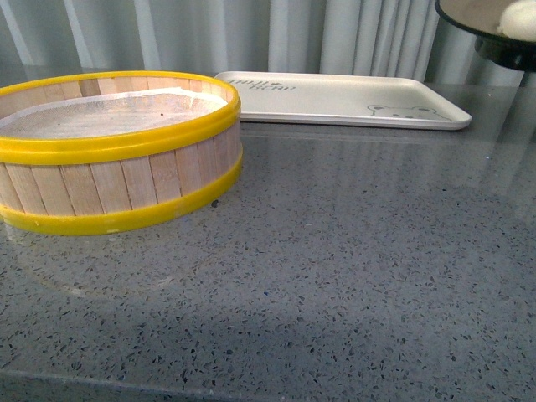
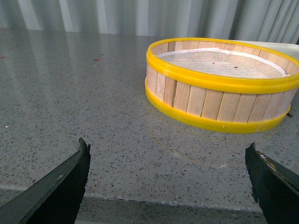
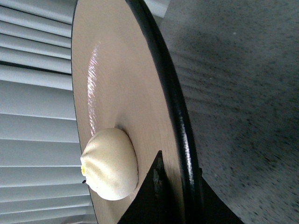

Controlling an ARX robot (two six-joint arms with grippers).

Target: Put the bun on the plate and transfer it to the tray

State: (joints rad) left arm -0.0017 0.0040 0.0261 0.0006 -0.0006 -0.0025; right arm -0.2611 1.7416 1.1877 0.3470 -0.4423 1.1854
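The plate (image 1: 481, 25), beige inside with a black rim, hangs in the air at the top right of the front view with the white bun (image 1: 519, 20) on it, above and right of the tray's right end. The white tray (image 1: 335, 99) lies flat at the back of the table. In the right wrist view my right gripper (image 3: 180, 170) is shut on the plate's black rim (image 3: 161, 70), and the bun (image 3: 111, 164) sits on the beige surface beside one finger. My left gripper (image 2: 167, 151) is open and empty, low over the table's front edge.
A round wooden steamer basket (image 1: 109, 155) with yellow rims and white lining stands at the left of the grey speckled table; it also shows in the left wrist view (image 2: 219, 81). White curtains hang behind.
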